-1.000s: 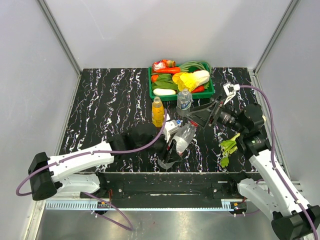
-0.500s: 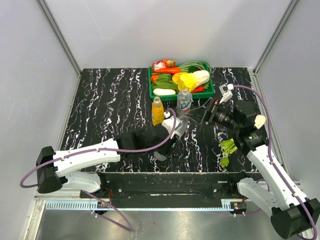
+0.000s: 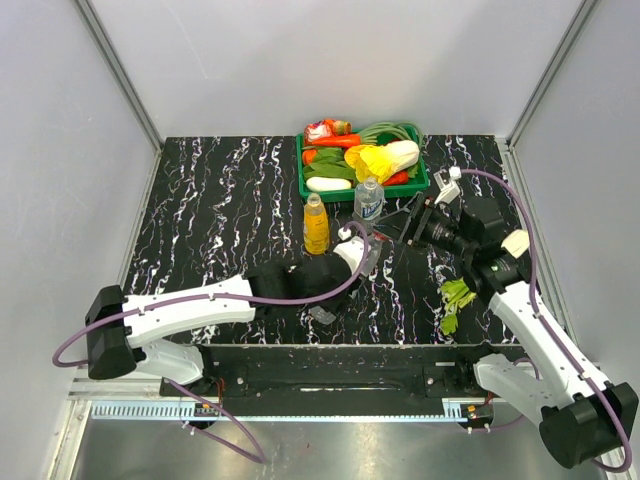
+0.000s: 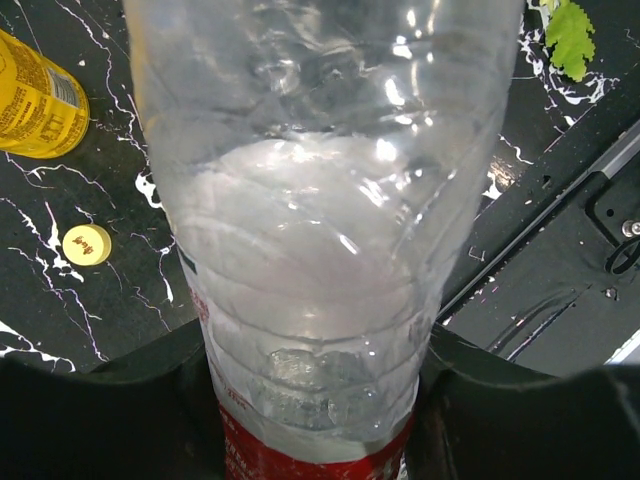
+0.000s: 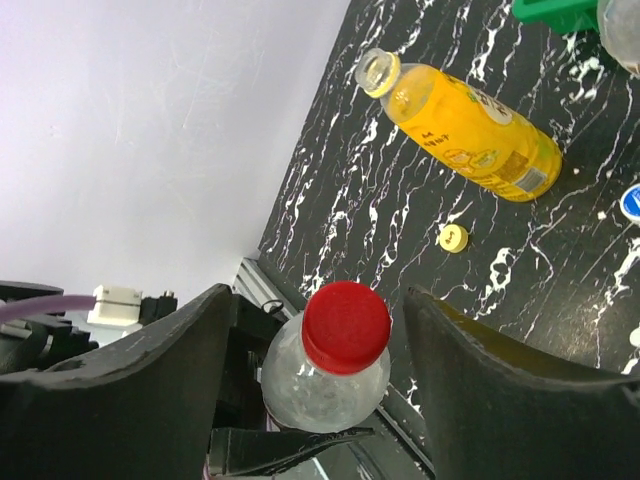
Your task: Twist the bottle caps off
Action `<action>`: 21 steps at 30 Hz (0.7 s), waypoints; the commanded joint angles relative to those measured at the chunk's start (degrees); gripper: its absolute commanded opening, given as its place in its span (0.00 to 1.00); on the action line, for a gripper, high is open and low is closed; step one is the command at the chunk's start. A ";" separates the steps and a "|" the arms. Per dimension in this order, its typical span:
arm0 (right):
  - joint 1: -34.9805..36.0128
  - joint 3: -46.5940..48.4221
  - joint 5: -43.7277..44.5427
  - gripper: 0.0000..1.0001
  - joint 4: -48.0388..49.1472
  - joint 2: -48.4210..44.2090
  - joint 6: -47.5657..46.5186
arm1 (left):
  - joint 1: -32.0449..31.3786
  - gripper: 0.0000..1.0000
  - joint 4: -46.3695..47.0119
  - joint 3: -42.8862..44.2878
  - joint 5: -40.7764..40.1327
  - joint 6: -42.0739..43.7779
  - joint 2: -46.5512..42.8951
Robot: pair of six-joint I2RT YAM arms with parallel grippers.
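The clear ribbed plastic bottle with the red label (image 4: pixel 320 200) is clamped at its lower body by the left hand (image 3: pixel 353 257). Its round red screw cap (image 5: pixel 346 327) is on, flanked by the parted right hand (image 5: pixel 318 305), with gaps seen on both sides. A small yellow cap (image 5: pixel 453 237) lies on the black marbled counter (image 5: pixel 560 300) near the uncapped orange juice bottle (image 5: pixel 465 125).

The bottle (image 4: pixel 320 250) between the left gripper's fingers (image 4: pixel 90 410) is clear, glossy plastic, ribbed and dented, with a shiny red label (image 4: pixel 300 462). Those fingers are matt black plastic. Between the right gripper's fingers (image 5: pixel 150 370), the red cap (image 5: pixel 346 326) is smooth, faintly glossy plastic. Beyond it, the tabletop (image 5: pixel 400 200) looks polished, black with white marble veining.
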 commanded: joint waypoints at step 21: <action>0.03 0.44 -1.17 0.00 2.36 -2.85 -5.35 | 4.05 0.19 12.35 -4.98 15.09 -0.28 -1.60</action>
